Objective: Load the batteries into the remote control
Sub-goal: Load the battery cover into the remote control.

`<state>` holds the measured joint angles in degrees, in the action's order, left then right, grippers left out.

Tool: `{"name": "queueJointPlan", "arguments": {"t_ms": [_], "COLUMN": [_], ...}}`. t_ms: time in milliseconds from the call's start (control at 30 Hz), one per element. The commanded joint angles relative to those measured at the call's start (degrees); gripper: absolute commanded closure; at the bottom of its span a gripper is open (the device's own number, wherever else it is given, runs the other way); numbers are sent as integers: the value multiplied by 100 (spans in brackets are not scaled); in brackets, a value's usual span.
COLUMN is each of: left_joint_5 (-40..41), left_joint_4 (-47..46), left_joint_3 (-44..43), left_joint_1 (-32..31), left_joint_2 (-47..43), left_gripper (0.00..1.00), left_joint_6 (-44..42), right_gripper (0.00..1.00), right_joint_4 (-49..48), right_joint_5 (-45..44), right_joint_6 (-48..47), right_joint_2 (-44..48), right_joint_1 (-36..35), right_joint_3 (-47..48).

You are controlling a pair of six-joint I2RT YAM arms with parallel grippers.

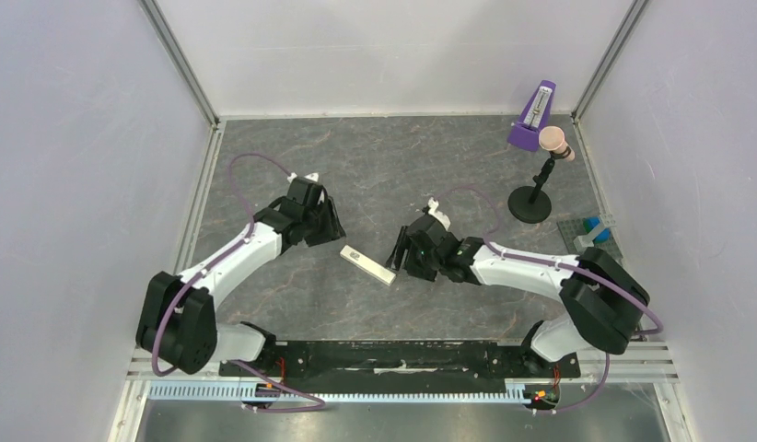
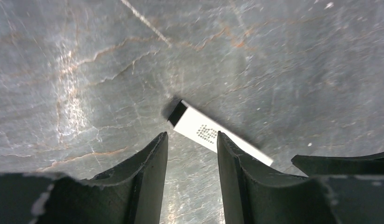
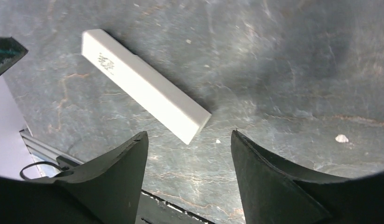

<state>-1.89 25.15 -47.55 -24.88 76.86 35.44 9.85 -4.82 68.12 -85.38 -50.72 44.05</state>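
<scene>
The white remote control [image 1: 367,265] lies flat on the grey table, slanting between the two grippers. It also shows in the left wrist view [image 2: 204,132], with a dark end and a dotted mark, and in the right wrist view [image 3: 143,88]. My left gripper [image 1: 331,221] [image 2: 191,136] is open and empty, just above the remote's far left end. My right gripper [image 1: 398,250] [image 3: 189,135] is open and empty, just off the remote's near right end. No batteries are in view.
A purple metronome [image 1: 534,118] stands at the back right. A black stand with a pinkish head [image 1: 531,198] is in front of it. Small blue pieces on a grey mat [image 1: 593,230] sit at the right wall. Walls enclose three sides.
</scene>
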Motion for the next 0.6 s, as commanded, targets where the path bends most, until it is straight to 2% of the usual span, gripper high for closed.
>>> {"name": "queueJointPlan", "arguments": {"t_ms": [0,100,200,300,400,567], "left_joint_5": [397,505,536,-112,-528,-621], "left_joint_4": [223,237,108,-296,-469,-505], "left_joint_3": [-451,-457,-329,-164,-220,-326], "left_joint_1": [-8,-6,1,0,-1,1], "left_joint_2": [-319,-498,-595,-409,-1,568], "left_gripper": [50,48,45,41,41,40], "left_joint_6": [-300,-315,-469,-916,-1097,-1174], "right_gripper": [30,28,29,31,40,51], "right_joint_4": [-299,-398,256,960,1369,1935], "right_joint_5": [114,460,469,304,90,118], "right_joint_6": [-1072,-2320,-3636,-4473,-4884,-5133], "right_joint_2": [249,23,-205,-301,-283,-462], "right_joint_1": [91,115,114,115,115,110], "right_joint_3": [402,754,1256,1488,1522,1665]}}
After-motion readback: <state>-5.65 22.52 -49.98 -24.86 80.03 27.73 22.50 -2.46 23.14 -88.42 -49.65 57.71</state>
